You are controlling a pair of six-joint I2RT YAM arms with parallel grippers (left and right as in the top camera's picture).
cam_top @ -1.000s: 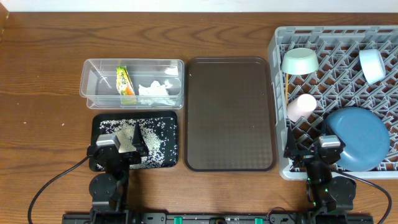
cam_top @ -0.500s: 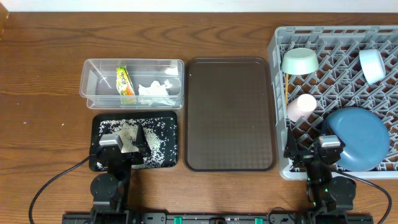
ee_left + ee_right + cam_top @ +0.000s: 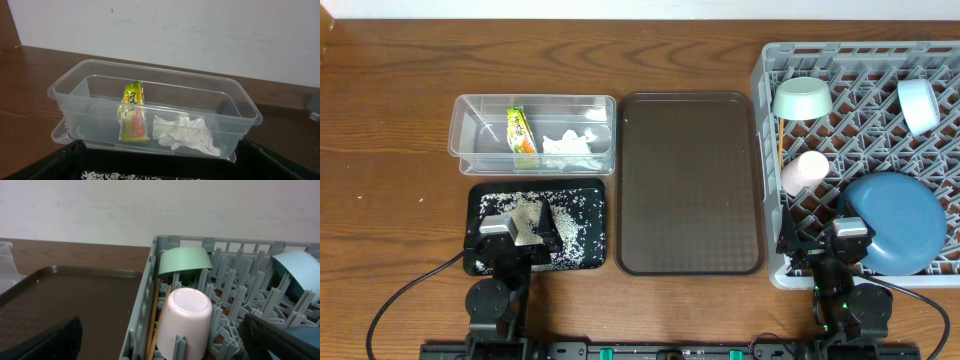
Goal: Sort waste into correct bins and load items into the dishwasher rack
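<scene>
Overhead, brown tray [image 3: 690, 180] sits just beside clear container [image 3: 473, 125] and grey rack [image 3: 860, 60].

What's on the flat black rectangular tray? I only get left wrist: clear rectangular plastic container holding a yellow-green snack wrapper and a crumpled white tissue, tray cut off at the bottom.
Observer: Loose white rice grains lie scattered over the flat black rectangular tray.
Operator: Anything on the serving tray?
Observer: No, the large brown serving tray holds nothing.
Operator: Dishes racked?
Observer: Yes. The square grey plastic dishwasher rack holds the mint-green bowl, light blue bowl, small pink cup, large dark blue plate and wooden chopsticks.
</scene>
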